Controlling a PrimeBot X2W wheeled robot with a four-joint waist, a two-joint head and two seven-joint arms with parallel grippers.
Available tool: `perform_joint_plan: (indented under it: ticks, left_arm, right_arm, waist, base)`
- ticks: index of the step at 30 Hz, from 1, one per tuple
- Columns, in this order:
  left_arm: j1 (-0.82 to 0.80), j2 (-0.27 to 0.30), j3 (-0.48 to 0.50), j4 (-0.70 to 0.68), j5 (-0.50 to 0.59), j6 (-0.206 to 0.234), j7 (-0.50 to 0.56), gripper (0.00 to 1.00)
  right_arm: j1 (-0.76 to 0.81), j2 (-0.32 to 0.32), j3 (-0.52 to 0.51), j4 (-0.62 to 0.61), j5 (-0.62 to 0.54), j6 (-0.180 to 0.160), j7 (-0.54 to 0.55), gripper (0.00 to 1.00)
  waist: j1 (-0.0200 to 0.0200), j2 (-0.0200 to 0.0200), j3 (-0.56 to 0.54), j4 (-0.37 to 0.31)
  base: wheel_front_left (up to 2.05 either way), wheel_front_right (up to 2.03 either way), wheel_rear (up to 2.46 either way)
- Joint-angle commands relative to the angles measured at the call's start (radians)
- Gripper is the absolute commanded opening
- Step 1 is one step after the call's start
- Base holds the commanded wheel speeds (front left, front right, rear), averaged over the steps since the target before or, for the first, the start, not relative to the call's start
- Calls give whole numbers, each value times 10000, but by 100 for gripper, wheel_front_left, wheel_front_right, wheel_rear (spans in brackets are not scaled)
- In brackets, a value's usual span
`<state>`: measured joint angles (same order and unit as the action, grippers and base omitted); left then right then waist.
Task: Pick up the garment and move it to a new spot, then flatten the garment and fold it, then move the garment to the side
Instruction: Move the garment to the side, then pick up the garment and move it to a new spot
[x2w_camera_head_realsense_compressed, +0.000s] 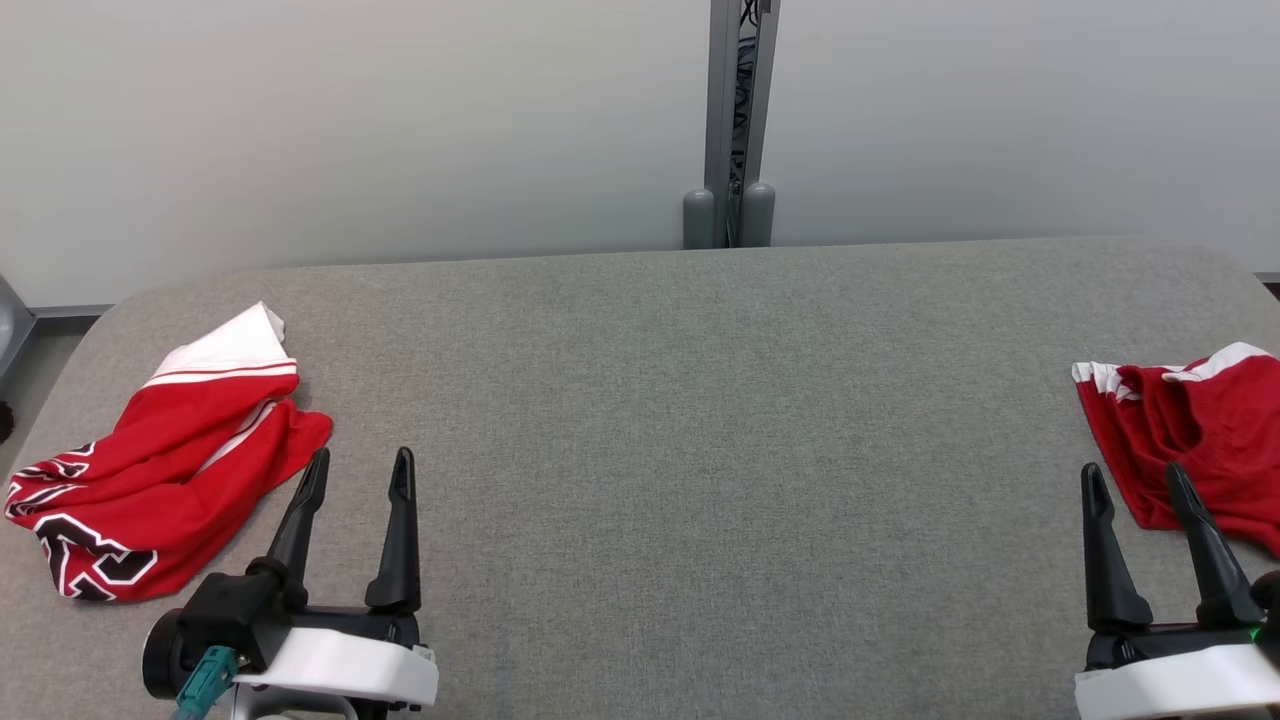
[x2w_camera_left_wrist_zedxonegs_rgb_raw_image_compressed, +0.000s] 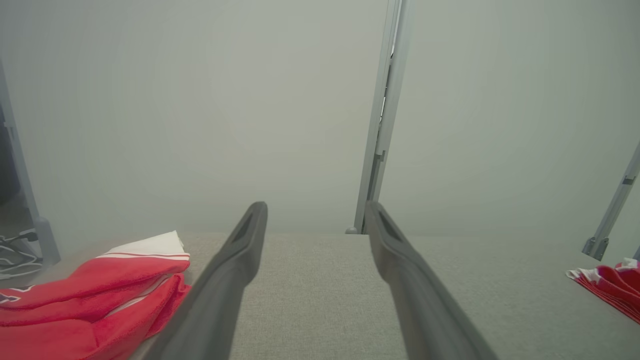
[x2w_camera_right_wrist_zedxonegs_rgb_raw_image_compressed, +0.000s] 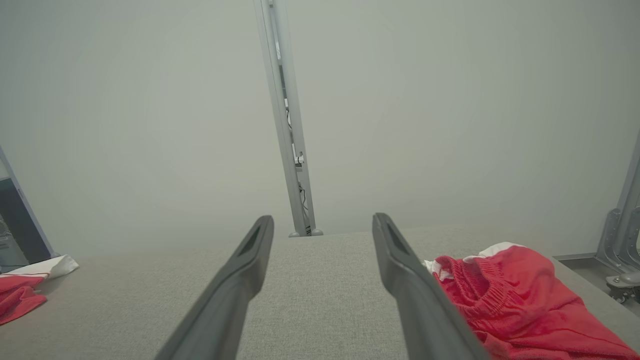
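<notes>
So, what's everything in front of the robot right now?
Lettered garment: one, red, white and black, crumpled at table's left end.
Garment with elastic waistband: one, red with white trim, crumpled at table's right end.
Table: one, grey fabric, across the view.
Metal post: one, grey, behind the table's centre.
Wall: one, pale grey, behind the table.
Left gripper: one, dark fingers, open, empty, near the lettered garment.
Right gripper: one, dark fingers, open, empty, near the waistband garment.

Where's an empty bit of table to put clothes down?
The middle of the grey table, between the left end effector and right end effector, is bare. Crowded: red lettered garment at the left edge, red shorts at the right.
</notes>
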<state>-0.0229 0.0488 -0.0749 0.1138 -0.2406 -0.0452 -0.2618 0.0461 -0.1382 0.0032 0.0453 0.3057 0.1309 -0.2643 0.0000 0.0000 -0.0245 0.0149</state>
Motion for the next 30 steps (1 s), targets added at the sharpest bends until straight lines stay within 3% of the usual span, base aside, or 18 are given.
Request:
perform_joint_plan:
  ticks: [1,30]
  left_arm:
    - [64,32,47,-24,45,39,-33,100]
    - [-83,33,-37,188,130,36,-33,100]
  right_arm:
    - [86,-20,-92,-102,-76,1,16,100]
    - [170,168,-106,-390,-163,-1,322,100]
  waist:
    - [0,0,4,-5]
    - [0,0,-42,208]
  base:
    - [0,0,0]
    - [0,0,0]
